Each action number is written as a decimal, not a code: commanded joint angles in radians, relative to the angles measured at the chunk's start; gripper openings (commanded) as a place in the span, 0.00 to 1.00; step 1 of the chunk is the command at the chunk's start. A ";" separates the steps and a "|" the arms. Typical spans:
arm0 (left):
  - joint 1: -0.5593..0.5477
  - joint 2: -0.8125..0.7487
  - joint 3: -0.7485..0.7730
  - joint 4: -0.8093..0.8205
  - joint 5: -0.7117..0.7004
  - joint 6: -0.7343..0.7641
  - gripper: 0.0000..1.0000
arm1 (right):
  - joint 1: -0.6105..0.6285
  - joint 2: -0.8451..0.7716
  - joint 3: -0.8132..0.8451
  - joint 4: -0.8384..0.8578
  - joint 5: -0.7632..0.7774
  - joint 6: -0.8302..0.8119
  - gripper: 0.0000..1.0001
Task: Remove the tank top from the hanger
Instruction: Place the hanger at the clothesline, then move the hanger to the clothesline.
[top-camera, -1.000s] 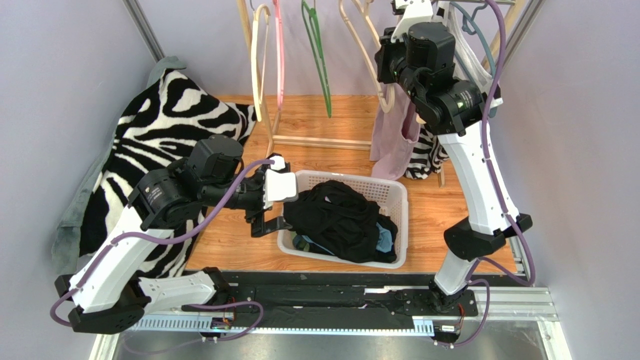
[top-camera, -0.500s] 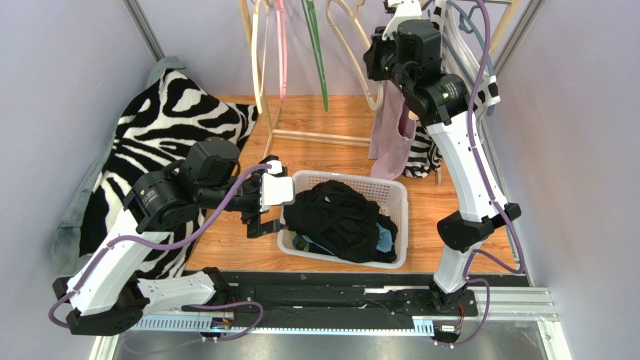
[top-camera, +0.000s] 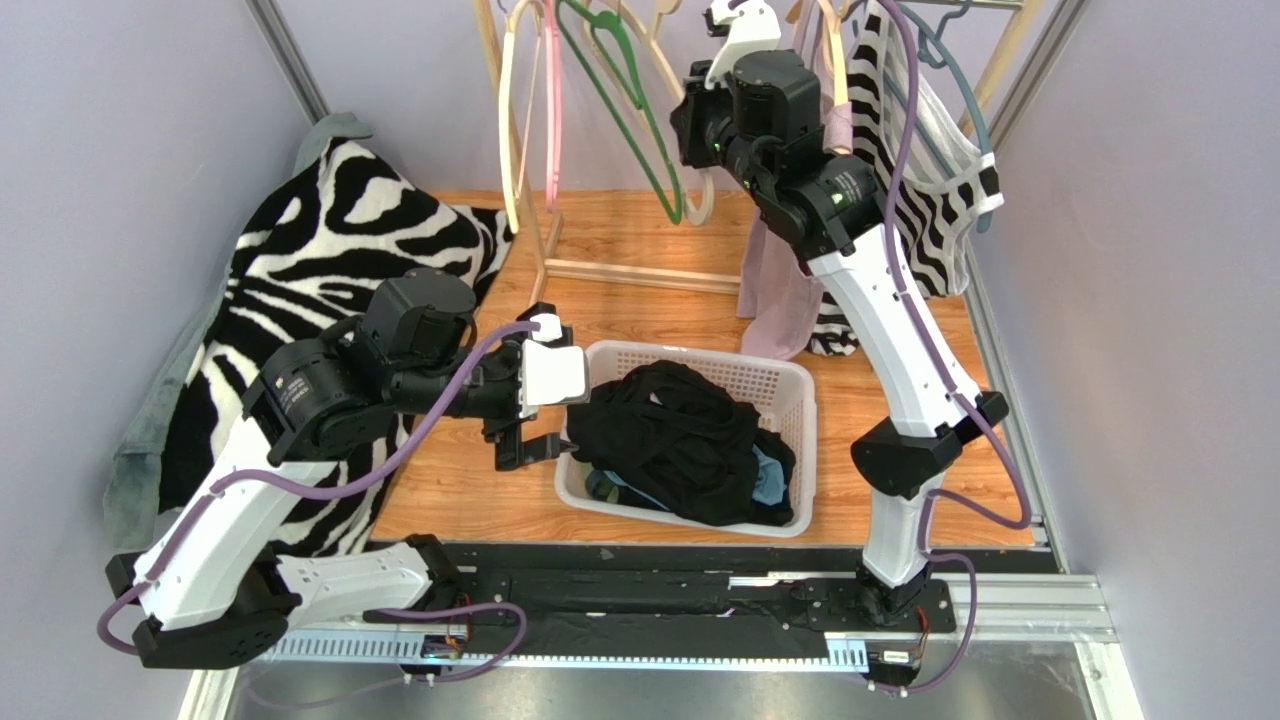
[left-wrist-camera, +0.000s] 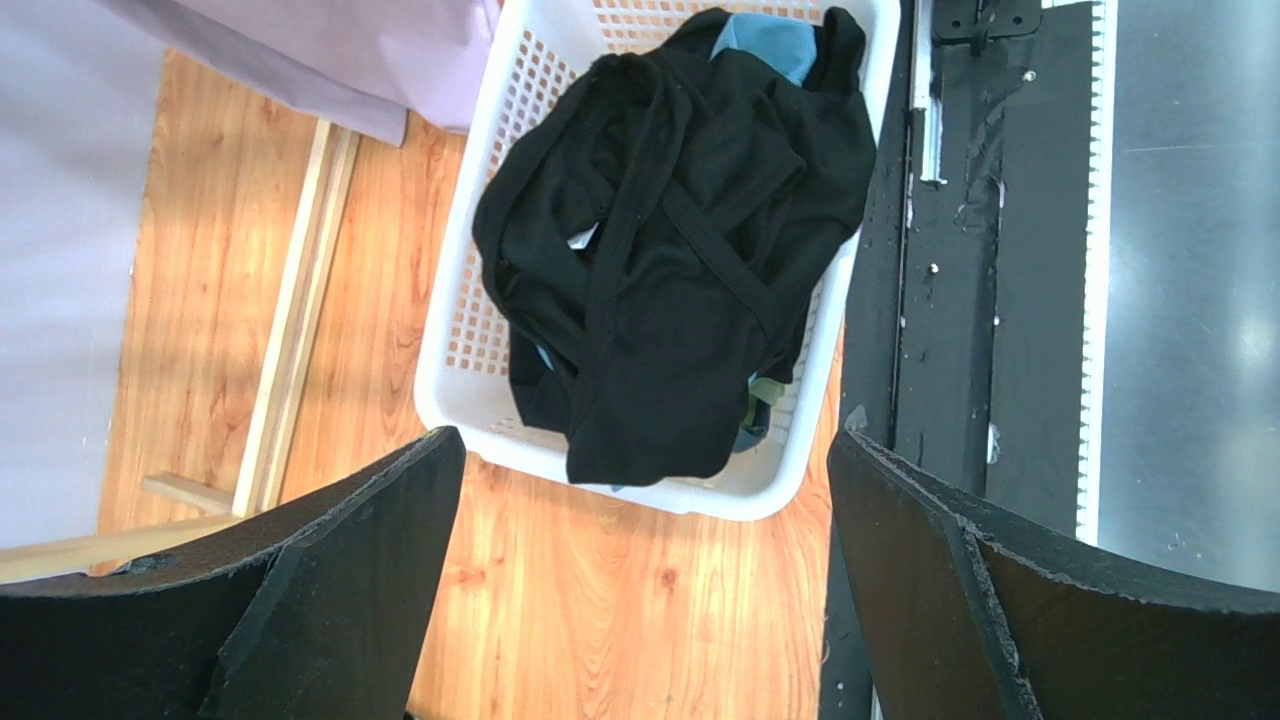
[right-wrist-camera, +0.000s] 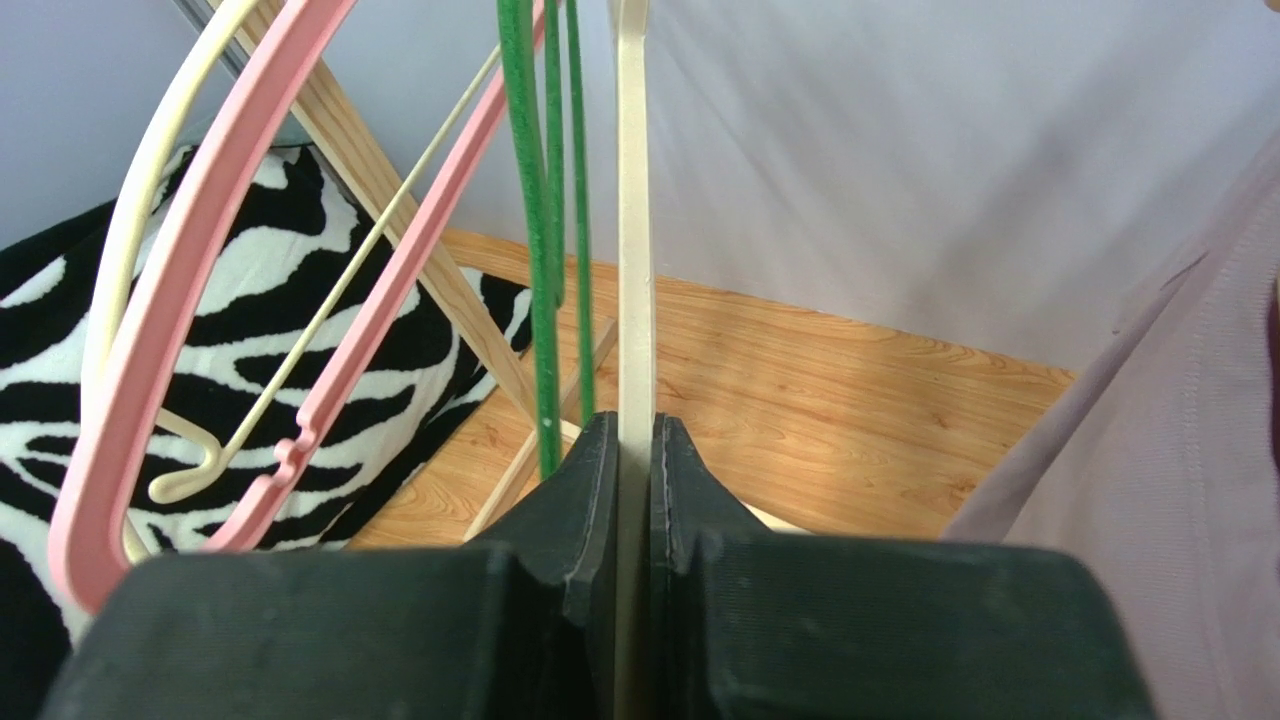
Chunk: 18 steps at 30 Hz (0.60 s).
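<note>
clearing step, seemingly: right tool (right-wrist-camera: 634, 435) shifts the cream hanger (right-wrist-camera: 634, 225) left, away from the tank top; left tool (left-wrist-camera: 639, 450) waits, wide and empty; right tool should next let go and head back to the tank top (top-camera: 774, 300).

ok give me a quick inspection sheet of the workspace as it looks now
surface: wooden table, with the wooden rack standing on it
job's things: lilac tank top hangs at the rack; cream hanger upright beside it
clutter: white basket of black clothes; zebra cloth at left; pink hanger; green hanger; zebra top at right
grippers: left gripper open above the basket; right gripper shut on the cream hanger
cables: purple cable along each arm
surroundings: plain walls on three sides
</note>
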 joint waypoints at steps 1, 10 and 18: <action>-0.003 -0.009 0.032 0.021 -0.010 -0.012 0.99 | 0.011 0.011 0.023 -0.024 0.020 -0.025 0.00; -0.001 -0.011 0.024 0.028 -0.017 -0.013 0.99 | 0.008 -0.116 -0.062 -0.027 0.104 -0.080 0.48; -0.001 -0.002 0.047 0.034 -0.030 -0.028 0.99 | -0.038 -0.283 -0.085 -0.054 0.138 -0.145 0.49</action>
